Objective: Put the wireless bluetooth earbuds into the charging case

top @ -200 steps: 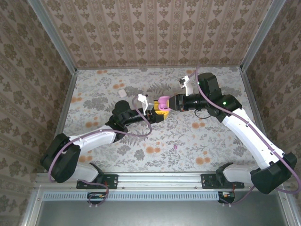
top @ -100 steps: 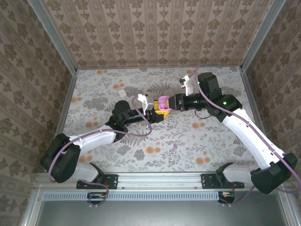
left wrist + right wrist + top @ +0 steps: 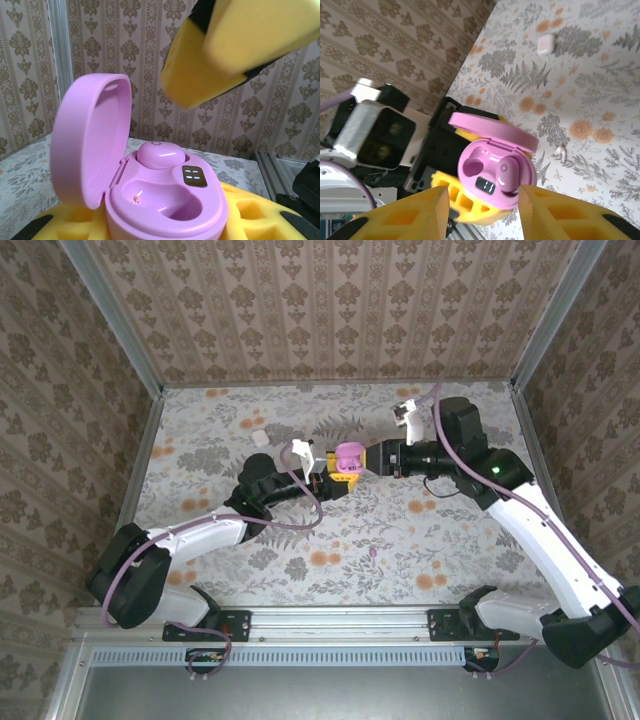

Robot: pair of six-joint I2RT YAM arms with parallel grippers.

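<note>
Pink plastic clamshell charging case (image 3: 165, 200) — left jaws clamp it lid-up, presenting wells; rounded pink earbud (image 3: 157, 152) seated; right jaws parted, empty.

Bright, even light; soft, blurry foreground.

There are two charging cases, a pink case (image 3: 485, 155) and a white case (image 3: 545, 44). Earbuds number three: a pink earbud (image 3: 156, 151) seated in the pink case, a loose pink earbud (image 3: 373, 553), and a white earbud (image 3: 561, 151).
</note>
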